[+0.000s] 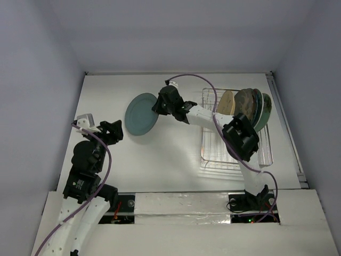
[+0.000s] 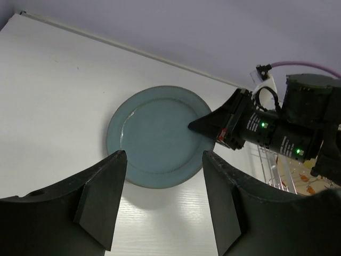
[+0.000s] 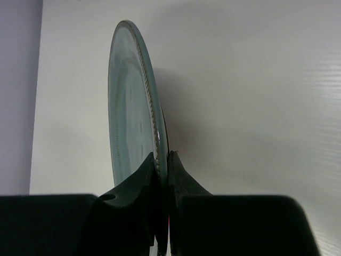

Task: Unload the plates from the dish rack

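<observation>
A teal plate (image 1: 140, 114) hangs just over the white table, left of the dish rack (image 1: 213, 146), and casts a shadow below it. My right gripper (image 1: 159, 105) is shut on its right rim; in the right wrist view the plate (image 3: 130, 106) shows edge-on, pinched between the fingers of the gripper (image 3: 162, 158). My left gripper (image 1: 115, 131) stands open and empty at the plate's near left; in its own view the plate (image 2: 154, 136) lies just beyond the fingertips of this gripper (image 2: 164, 157). Several plates (image 1: 246, 103) stand upright at the far end of the silver wire rack.
The right arm (image 1: 242, 138) reaches across the rack's near part. Grey walls close the table on the left, back and right. A raised rail (image 1: 285, 125) runs along the right edge. The rack's near half (image 1: 213, 154) holds no plates.
</observation>
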{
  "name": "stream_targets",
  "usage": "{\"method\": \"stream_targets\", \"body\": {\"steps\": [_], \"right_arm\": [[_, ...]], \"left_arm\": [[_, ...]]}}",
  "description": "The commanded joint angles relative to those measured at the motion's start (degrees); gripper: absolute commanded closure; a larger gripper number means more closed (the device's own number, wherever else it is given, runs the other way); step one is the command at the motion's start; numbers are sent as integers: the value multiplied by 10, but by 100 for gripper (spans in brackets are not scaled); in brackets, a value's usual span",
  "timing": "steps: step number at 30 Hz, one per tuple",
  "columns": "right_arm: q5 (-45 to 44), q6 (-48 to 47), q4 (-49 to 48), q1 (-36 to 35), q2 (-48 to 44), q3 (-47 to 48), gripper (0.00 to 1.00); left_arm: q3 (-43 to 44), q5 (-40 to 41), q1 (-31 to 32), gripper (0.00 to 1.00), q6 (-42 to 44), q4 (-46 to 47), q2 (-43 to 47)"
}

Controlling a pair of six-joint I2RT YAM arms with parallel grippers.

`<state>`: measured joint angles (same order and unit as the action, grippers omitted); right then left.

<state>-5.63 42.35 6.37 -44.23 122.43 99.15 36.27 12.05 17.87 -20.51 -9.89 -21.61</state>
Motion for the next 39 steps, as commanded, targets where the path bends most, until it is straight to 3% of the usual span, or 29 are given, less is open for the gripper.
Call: {"method": "stream_targets", "body": {"steps": [1,7,13,15,20,28,31,32,33,35,36,39], "right_arm": [[21,61,-156,0,-63,-43,100],[4,67,-213,0,-94,-201,96],[-22,60,-220,-5,-103,-279,63],[-34,58,-211,-5,-100,-287,55],[-40,45,-198,-5,-93,-301,53],[-51,9,-163,-11,-125,-294,22],[-77,-28,-125,-22,-177,-280,21],[-87,-38,-110,-22,-193,-275,21],[-103,-50,-86,-22,-231,-273,33],[-124,-85,-64,-22,-275,-275,68],[-175,-97,-12,-22,-299,-276,100],[-261,-134,54,-13,-394,-295,100]], "left_arm": [[8,-2,-4,44,-2,22,3],[8,-2,-4,44,-2,23,-1],[8,-2,-4,44,-3,23,-9],[7,-2,-4,44,-3,24,-11],[8,-2,-4,44,-2,23,-13],[8,-2,-4,44,-2,23,-11],[7,-2,-4,44,-3,22,-11],[7,-2,-4,44,-3,22,-12],[7,-2,-4,44,-3,22,-12],[7,-2,-4,45,-3,21,-12],[7,-2,-4,46,-3,22,-10],[8,-2,-4,58,-2,22,-9]]}}
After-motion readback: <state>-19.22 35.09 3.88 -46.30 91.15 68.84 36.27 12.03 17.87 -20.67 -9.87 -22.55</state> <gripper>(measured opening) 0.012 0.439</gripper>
